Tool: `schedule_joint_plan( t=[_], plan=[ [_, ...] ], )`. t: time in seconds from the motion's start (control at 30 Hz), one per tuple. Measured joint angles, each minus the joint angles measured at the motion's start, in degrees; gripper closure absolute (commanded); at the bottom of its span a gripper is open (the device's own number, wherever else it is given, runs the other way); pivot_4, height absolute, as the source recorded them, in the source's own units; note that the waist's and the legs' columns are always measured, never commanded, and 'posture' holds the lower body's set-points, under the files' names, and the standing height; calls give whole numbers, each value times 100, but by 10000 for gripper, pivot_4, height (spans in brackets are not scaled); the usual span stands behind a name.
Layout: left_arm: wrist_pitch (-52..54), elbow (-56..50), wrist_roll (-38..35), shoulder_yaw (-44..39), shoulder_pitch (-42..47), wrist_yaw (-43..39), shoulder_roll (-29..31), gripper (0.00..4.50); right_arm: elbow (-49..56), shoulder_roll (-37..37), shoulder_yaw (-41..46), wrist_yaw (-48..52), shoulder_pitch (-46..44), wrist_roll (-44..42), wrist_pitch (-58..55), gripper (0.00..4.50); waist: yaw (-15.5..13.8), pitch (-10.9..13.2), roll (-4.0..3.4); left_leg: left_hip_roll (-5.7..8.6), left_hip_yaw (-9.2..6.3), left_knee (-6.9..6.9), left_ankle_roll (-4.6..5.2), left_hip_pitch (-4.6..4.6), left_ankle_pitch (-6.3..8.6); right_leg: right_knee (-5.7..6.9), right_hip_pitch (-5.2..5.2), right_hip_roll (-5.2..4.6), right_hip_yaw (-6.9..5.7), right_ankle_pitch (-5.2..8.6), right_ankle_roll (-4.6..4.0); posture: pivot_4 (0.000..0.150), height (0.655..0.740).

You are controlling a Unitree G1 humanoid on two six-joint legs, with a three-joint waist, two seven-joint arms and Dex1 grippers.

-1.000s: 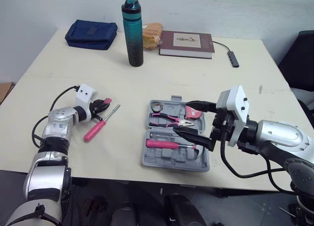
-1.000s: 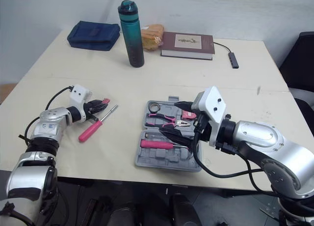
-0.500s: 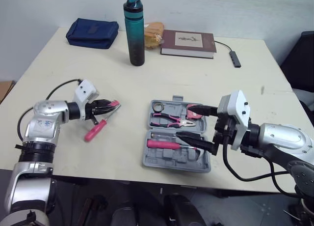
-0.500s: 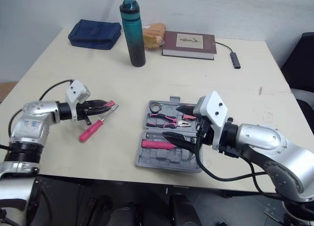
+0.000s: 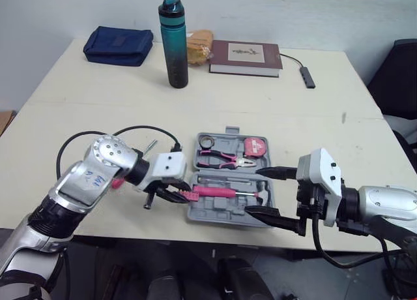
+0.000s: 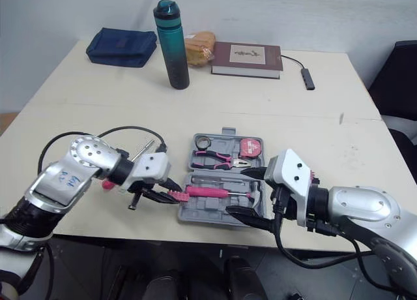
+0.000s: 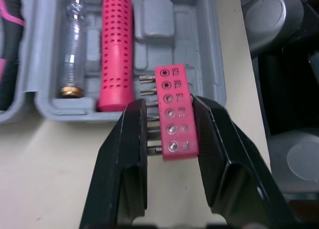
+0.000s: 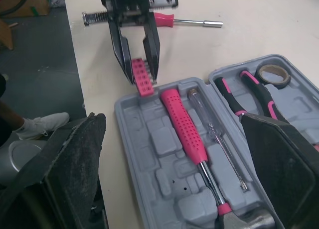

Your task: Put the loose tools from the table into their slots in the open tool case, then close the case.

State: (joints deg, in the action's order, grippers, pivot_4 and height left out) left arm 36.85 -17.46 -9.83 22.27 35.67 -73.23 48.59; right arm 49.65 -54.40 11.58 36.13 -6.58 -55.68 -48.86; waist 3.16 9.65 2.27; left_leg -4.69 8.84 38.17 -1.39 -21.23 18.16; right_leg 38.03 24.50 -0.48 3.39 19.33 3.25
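L jaws clenched on 1 pink bit holder point(image 7: 175, 112), six bits in a row, low-centre of frame in the eye views. It sits just off the lower-left corner of the tool case point(image 5: 225, 212); can't tell if it touches the rim. R jaws spread wide w/ nothing between, lower right of frame, at the case's lower-right corner.

1 grey case, lid open, flat on the bench point(image 5: 78, 117), mid-frame. Inside:
- 1 pink-handled hammer point(image 5: 218, 191)
- 1 clear-handled screwdriver point(image 8: 214, 124) beside it
- 1 pr pliers point(image 5: 225, 158)
- 1 tape measure point(image 5: 255, 147)
- 1 tape roll point(image 5: 208, 141)

Loose on the bench: 1 pink-handled screwdriver point(image 8: 197, 23), left of the case, partly behind the L arm.

Top of frame: 1 teal bottle point(image 5: 172, 42) upright, 1 blue pouch point(image 5: 117, 45), 1 book point(image 5: 245, 57).
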Motion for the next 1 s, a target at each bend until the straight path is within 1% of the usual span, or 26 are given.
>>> schedule_joint_plan(
  t=[0.17, 0.43, 0.63, 1.0],
  plan=[
    [138, 42, 393, 280, 66, 497, -373, 38290, 95, -2, 7, -153, 170, -11, -8, 0, -18, 0, 1, 2, -4, 3, 2, -1, 0, -1, -2, 0, 0, 0, 1, 1500, 7377],
    [247, 49, 567, 616, 209, 527, -593, 38290, 138, -95, 4, -183, 302, 9, -4, 0, -11, 0, 1, 1, -4, 2, 2, 0, -1, 1, -1, 1, 0, 0, 1, 1500, 7377],
    [219, 30, 662, 667, 210, 593, -609, 38290, 138, -96, 0, -183, 318, 11, 0, 0, -17, 0, 1, 1, -4, 3, 2, 1, -1, 1, -4, 0, 0, 0, 1, 1500, 7377],
    [69, 73, 814, 762, 208, 714, -835, 38290, 135, -96, -12, -175, 307, 47, 3, 0, -55, 0, 0, 3, -6, 8, 3, 2, -1, 1, -8, -1, 0, -1, 2, 1500, 7377]
  ],
)
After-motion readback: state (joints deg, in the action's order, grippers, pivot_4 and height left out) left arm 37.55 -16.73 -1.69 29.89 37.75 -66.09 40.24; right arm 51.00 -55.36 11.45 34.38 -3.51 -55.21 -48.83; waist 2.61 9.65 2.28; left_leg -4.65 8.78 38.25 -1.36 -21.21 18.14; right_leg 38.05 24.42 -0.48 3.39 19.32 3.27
